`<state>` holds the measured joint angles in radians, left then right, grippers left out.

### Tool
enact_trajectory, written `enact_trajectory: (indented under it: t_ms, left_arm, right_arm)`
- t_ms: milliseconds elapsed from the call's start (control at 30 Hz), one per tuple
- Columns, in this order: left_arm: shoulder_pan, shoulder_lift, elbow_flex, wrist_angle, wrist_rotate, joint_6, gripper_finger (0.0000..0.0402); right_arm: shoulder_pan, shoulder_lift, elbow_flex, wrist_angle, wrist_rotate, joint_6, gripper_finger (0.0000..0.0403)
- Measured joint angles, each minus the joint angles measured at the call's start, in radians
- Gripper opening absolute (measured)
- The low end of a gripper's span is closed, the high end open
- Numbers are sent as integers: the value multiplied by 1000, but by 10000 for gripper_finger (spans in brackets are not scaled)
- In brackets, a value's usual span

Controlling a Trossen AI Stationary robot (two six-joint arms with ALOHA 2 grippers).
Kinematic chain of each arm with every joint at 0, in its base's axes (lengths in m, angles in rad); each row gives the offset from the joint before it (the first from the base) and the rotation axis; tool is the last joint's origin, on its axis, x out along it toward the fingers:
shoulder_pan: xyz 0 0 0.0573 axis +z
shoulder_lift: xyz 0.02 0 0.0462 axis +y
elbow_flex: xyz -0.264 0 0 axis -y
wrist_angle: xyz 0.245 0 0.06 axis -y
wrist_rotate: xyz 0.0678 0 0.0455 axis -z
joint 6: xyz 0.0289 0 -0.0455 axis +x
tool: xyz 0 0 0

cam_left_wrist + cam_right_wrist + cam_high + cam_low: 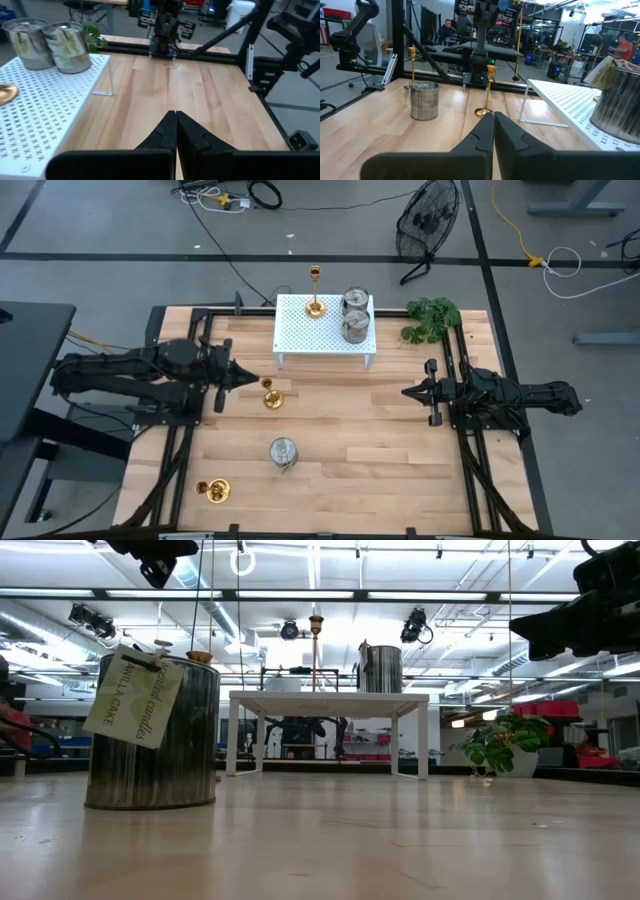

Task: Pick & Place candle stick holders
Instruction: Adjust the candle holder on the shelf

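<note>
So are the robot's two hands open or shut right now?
Left gripper: shut, holding nothing.
Right gripper: shut, holding nothing.

Workshop setting. A grey floor (pixel 330 225) marked with dark tape lines surrounds the wooden table (pixel 350 450); a black floor fan (pixel 428 222) and loose cables (pixel 228 194) lie beyond its far edge. Long ceiling light strips (pixel 420 595) run overhead. People (pixel 447 27) sit or stand at distant workbenches.
</note>
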<state>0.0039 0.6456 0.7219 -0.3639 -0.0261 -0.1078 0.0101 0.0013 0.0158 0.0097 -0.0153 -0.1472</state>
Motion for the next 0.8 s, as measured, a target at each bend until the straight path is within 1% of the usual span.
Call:
enact_trajectory:
  t_ms: [233, 333, 433, 800]
  left_arm:
    - [72, 0, 0, 48, -9, 20, 6]
    - [108, 0, 0, 80, -62, -12, 8]
    - [153, 0, 0, 83, -101, -4, 8]
    - [293, 2, 0, 179, -108, 68, 8]
  right_arm:
    - [0, 0, 0, 0, 0, 0, 17]
    - [0, 0, 0, 0, 0, 0, 17]
    - [0, 0, 0, 0, 0, 0, 17]
    - [0, 0, 0, 0, 0, 0, 17]
